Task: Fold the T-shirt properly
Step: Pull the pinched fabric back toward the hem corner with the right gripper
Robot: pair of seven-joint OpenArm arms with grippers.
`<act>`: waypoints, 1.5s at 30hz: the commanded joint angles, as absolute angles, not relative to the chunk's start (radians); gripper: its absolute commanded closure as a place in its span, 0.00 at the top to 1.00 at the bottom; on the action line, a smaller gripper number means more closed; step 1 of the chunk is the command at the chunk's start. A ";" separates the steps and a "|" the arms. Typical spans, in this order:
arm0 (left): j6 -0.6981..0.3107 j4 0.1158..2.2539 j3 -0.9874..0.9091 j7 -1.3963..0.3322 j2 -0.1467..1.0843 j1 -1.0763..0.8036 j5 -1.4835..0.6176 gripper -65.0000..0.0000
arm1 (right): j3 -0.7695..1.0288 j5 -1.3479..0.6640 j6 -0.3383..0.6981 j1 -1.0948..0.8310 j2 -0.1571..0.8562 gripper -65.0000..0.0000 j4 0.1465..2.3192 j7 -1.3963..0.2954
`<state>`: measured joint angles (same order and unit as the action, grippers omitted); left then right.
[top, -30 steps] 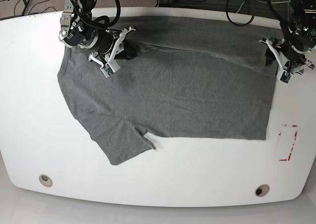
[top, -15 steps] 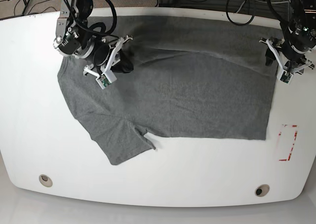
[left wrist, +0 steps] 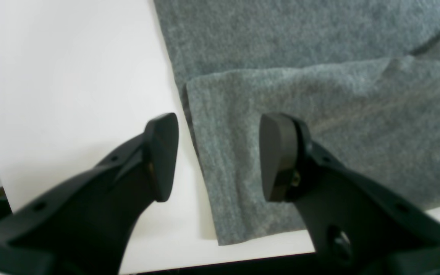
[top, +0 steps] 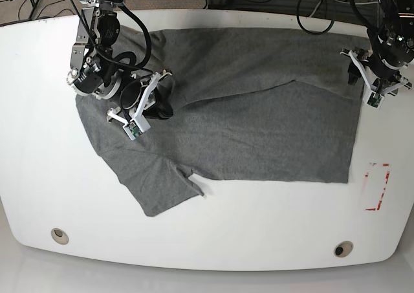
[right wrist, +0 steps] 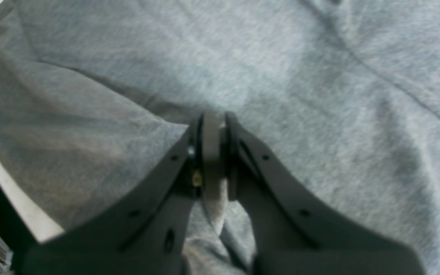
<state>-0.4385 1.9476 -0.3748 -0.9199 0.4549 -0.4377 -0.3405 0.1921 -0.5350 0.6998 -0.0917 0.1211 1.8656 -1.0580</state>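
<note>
T-shirt [top: 259, 131] lies spread across the white table [top: 259, 222], long axis running left-right in base view, w/ collar-and-sleeve end toward that view's left and hem end toward its right. Far long edge is partly doubled over the body, fold line slanting from mid-left up to the right. Right gripper [right wrist: 214, 152] is pinched tight on a bunched ridge of grey cloth at the shoulder end, so it's the arm on the fabric. Left gripper [left wrist: 218, 156] hovers at the hem corner w/ jaws partway apart, nothing between them; one finger sits over bare table, the other over cloth, shirt's side edge running straight through the gap. So the cloth lies right under and just inward of the left fingers. Judgement: left only needs to drop & close on that edge to match the right's hold, then both can carry the far edge toward the near one
</note>
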 commanded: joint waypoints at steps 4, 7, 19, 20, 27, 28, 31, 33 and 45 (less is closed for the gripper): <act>-0.435 1.962 -0.381 -0.903 0.470 -0.435 -0.344 0.49 | 0.193 -0.556 0.698 -0.038 0.128 0.02 1.837 -1.035; -0.435 1.962 -0.381 -0.903 0.470 -0.435 -0.344 0.49 | 0.193 -0.556 0.698 -0.027 0.131 0.13 1.817 -1.035; -0.435 1.962 -0.377 -0.903 0.470 -0.435 -0.344 0.49 | 0.202 -0.558 0.698 -0.120 0.232 0.80 1.888 -1.035; -0.435 1.962 -0.377 -0.903 0.470 -0.435 -0.344 0.49 | 0.203 -0.558 0.698 -0.140 0.243 0.78 1.906 -1.035; -0.435 1.962 -0.375 -0.903 0.453 -0.435 -0.349 0.49 | 0.326 -0.558 0.698 -0.271 0.265 0.67 1.966 -1.035; -0.435 1.962 -0.378 -0.903 0.440 -0.435 -0.348 0.49 | 0.354 -0.558 0.698 -0.291 0.265 0.65 1.966 -1.035; -0.435 1.960 -0.381 -0.901 0.417 -0.435 -0.346 0.49 | 0.420 -0.558 0.698 -0.338 0.263 0.60 1.966 -1.035; -0.435 1.960 -0.381 -0.901 0.410 -0.435 -0.348 0.49 | 0.450 -0.558 0.698 -0.374 0.263 0.55 1.968 -1.035; -0.435 1.863 -0.378 -0.900 0.348 -0.437 -0.344 0.49 | 0.498 -0.558 0.698 -0.481 0.262 0.28 1.963 -1.035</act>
<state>-0.4385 1.8698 -0.3710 -0.9165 0.3305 -0.4404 -0.3412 0.4904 -0.5472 0.6994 -0.4755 0.2489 1.9488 -1.0542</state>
